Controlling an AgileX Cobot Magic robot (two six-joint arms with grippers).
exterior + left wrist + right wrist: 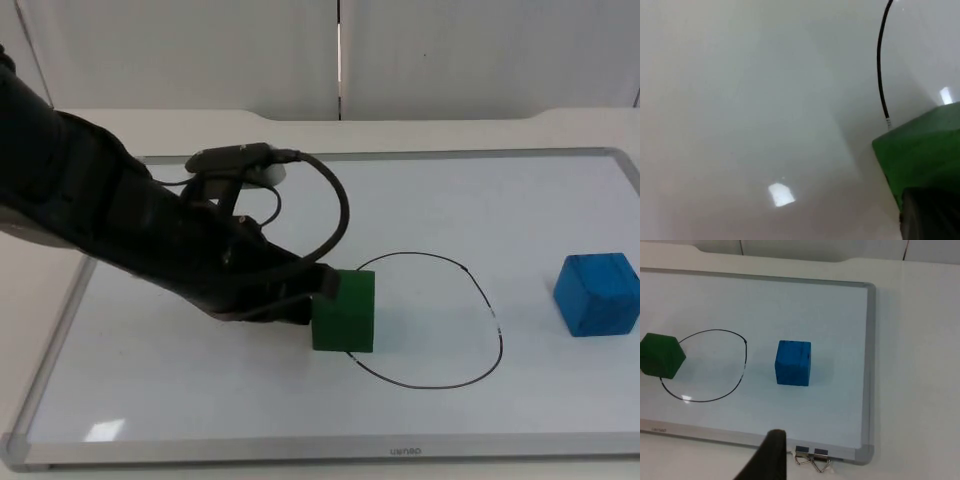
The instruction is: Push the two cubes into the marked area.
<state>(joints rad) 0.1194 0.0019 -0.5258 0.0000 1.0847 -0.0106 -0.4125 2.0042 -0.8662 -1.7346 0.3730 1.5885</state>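
The left pincer (322, 290) sits low on the whiteboard (180, 400), pressed against the near face of the green cube (345, 312); whether its two tips are apart or together cannot be told, since the arm's bulk and the cube hide them. In the left wrist view the green cube (920, 155) lies touching the black fingertip (930, 215), with the drawn line (881, 75) running just beyond it.

Directly ahead of the left pincer, the cube straddles the near edge of the marked area (425, 320), a hand-drawn black loop: part of the cube is over the line, most of it is not yet inside. The push looks to be in its early part.

Further off, well past the far side of the loop, the blue cube (597, 293) rests untouched, near the whiteboard's metal frame. The right pincer (767, 457) waits back over the bench (920, 340), apart from everything, its state not readable; from there the blue cube (793, 362) lies ahead and the green cube (661, 355) beyond the loop.

The risks, as I judge them: contact seems off the cube's centre, so it could spin and slide off the tip, leaving the loop sideways. Pushing too far would drive it out across the opposite line.
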